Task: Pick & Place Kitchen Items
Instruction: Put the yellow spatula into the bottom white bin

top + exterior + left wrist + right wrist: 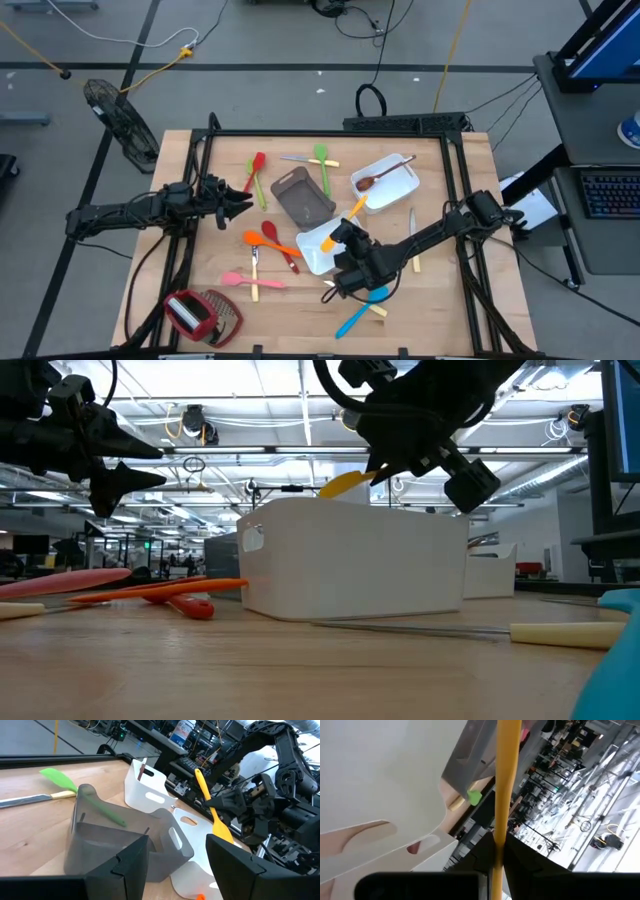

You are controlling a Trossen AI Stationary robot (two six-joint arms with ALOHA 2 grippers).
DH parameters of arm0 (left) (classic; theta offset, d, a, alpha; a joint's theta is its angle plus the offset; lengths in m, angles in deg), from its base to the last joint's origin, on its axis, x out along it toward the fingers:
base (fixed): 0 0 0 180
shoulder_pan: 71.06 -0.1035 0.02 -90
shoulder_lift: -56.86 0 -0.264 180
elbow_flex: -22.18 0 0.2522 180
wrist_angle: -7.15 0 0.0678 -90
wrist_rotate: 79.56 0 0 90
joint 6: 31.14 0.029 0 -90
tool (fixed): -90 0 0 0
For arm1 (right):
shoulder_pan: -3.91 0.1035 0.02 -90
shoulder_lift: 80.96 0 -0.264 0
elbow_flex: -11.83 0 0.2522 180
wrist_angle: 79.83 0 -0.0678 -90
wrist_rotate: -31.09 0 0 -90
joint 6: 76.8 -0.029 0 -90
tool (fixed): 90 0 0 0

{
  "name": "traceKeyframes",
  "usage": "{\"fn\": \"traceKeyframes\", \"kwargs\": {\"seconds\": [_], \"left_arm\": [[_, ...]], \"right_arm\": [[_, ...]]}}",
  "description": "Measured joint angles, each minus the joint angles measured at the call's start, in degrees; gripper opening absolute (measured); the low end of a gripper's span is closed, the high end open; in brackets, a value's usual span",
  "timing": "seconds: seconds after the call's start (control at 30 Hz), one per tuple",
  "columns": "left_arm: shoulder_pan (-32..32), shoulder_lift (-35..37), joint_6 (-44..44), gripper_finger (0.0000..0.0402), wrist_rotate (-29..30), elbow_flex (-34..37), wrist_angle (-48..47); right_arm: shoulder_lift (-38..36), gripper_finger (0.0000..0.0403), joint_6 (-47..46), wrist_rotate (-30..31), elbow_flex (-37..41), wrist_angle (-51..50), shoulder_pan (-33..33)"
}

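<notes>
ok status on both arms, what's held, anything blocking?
Right gripper shut on yellow spatula, above the near white tray. Left gripper open, empty, left of the grey tray. Nothing blocking the white tray.

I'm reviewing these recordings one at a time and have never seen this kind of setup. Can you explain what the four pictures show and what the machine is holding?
These are two dark robot arms at a wooden table. One picture looks straight down, one looks level across the tabletop, and one comes from a camera on each arm's wrist.

The right pincer is shut on a yellow spatula, holding it above a white tray; its wrist view looks along the yellow handle. The left pincer hangs open and empty at the table's left side.

Also on the table: a grey tray, a second white tray with a brown wooden spoon in it, and scattered red, orange, green, pink and blue utensils.
</notes>
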Motion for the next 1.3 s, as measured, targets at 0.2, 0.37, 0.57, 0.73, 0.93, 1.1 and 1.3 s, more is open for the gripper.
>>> {"fn": "traceKeyframes", "kwargs": {"seconds": [0.2,0.37,0.57,0.73,0.93,1.1,1.3], "left_arm": [[0.0,0.0,0.0,0.0202,0.1,0.0,0.0],[0.0,0.0,-0.3,0.0202,0.3,0.0,0.0],[0.0,0.0,-0.3,0.0202,0.3,0.0,0.0],[0.0,0.0,-0.4,0.0202,0.3,0.0,0.0],[0.0,0.0,-0.5,0.0202,0.3,0.0,0.0],[0.0,0.0,-0.3,0.0202,0.3,0.0,0.0],[0.0,0.0,-0.4,0.0202,0.3,0.0,0.0]], "right_arm": [[0.0,0.0022,-0.7,4.4,0.0,0.0,0.5],[0.0,0.0023,-5.5,4.3,0.0,0.0,0.4],[0.0,0.0035,-9.9,10.4,0.0,-1.2,0.4],[-1.0,0.0037,-12.2,8.9,-0.1,-2.8,0.8],[-1.1,0.0031,-15.3,8.3,-0.1,-3.2,1.2],[-1.1,0.0031,-15.1,8.3,-0.1,-3.9,1.2],[-1.1,0.0030,-16.3,8.3,-0.1,-4.4,1.2]]}}
